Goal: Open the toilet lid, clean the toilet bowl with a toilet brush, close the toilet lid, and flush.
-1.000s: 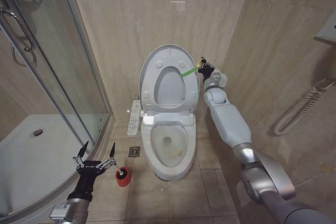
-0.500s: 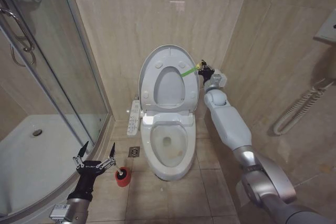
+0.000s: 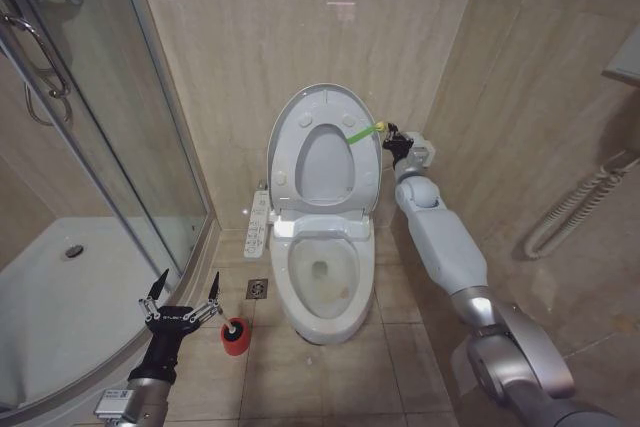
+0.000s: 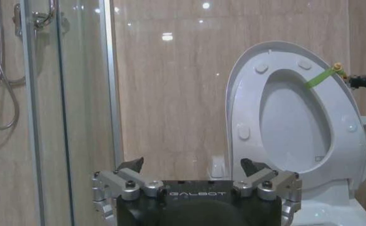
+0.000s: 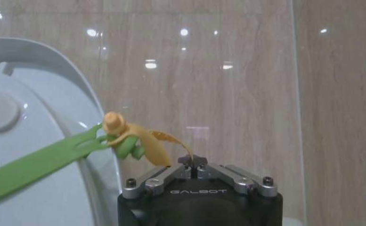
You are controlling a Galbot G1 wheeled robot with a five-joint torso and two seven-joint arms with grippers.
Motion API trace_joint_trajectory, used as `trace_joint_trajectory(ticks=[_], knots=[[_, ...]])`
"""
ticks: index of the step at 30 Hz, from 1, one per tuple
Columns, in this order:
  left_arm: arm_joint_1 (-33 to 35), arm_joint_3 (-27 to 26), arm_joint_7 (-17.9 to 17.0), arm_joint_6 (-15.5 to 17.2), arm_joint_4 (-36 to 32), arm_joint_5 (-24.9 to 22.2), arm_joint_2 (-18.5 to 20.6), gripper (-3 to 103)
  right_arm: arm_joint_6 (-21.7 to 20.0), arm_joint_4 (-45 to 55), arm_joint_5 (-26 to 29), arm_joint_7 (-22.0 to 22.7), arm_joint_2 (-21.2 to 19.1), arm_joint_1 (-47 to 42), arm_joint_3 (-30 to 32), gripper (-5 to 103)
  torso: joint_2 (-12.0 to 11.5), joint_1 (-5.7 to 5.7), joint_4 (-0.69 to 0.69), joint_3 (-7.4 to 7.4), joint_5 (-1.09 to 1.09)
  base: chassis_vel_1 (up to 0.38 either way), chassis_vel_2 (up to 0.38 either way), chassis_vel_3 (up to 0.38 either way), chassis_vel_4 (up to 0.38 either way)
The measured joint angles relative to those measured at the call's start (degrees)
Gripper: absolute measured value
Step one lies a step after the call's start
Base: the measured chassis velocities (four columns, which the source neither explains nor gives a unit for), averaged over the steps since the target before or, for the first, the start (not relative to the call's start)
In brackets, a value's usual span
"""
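Note:
The toilet lid [image 3: 322,169] stands raised against the back wall with the ring seat up in front of it, over the open toilet bowl [image 3: 320,277]. A yellow-green band [image 3: 362,133] crosses the lid's right edge. My right gripper [image 3: 392,137] sits just right of that edge, shut; in the right wrist view the band's yellow tail [image 5: 146,143] curves down to my right gripper [image 5: 192,161]. The toilet brush [image 3: 233,328] stands in its red holder on the floor left of the bowl. My left gripper [image 3: 183,299] hovers open beside it, and the left wrist view shows the same gripper [image 4: 192,165] facing the lid [image 4: 293,122].
A glass shower door [image 3: 100,147] and a white shower tray [image 3: 60,297] fill the left side. A white control panel [image 3: 256,222] and a floor drain [image 3: 256,289] lie left of the bowl. The right wall with a coiled hose [image 3: 570,212] is close to my right arm.
My right gripper has shifted slightly right and down beside the lid's edge. The lid and my left gripper have stayed put.

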Motion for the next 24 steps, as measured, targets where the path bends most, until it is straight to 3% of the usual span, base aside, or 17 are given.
trace_joint_trajectory(ticks=[17, 18, 23, 24], knots=[[0.0, 0.0, 0.0, 0.0, 0.0, 0.0, 0.0, 100, 0.0, 1.7, 2.3, -2.0, -0.8, -1.8, -0.2, 1, 0.0, 0.0, 0.0, 0.0, 0.0, 0.0, 0.0, 0.0, 0.0], [0.0, 0.0, 0.0, 0.0, 0.0, 0.0, 0.0, 100, 0.3, 1.9, 2.6, -2.3, -0.8, -2.0, -0.2, 18, 0.0, 0.0, 0.0, 0.0, 0.0, 0.0, 0.0, 0.0, 0.0], [0.0, 0.0, 0.0, 0.0, 0.0, 0.0, 0.0, 100, 0.9, 4.3, 4.1, -2.6, -0.8, -3.3, 0.0, 18, 0.0, 0.0, -0.04, 0.0, 0.0, 0.0, 0.0, 0.0, 0.0], [0.0, 0.0, 0.0, 0.0, 0.0, 0.0, 0.0, 100, 0.8, 5.3, 4.2, -2.4, -0.8, -3.7, 0.0, 18, 0.0, 0.0, 0.03, 0.0, 0.0, 0.0, 0.0, 0.0, 0.0]])
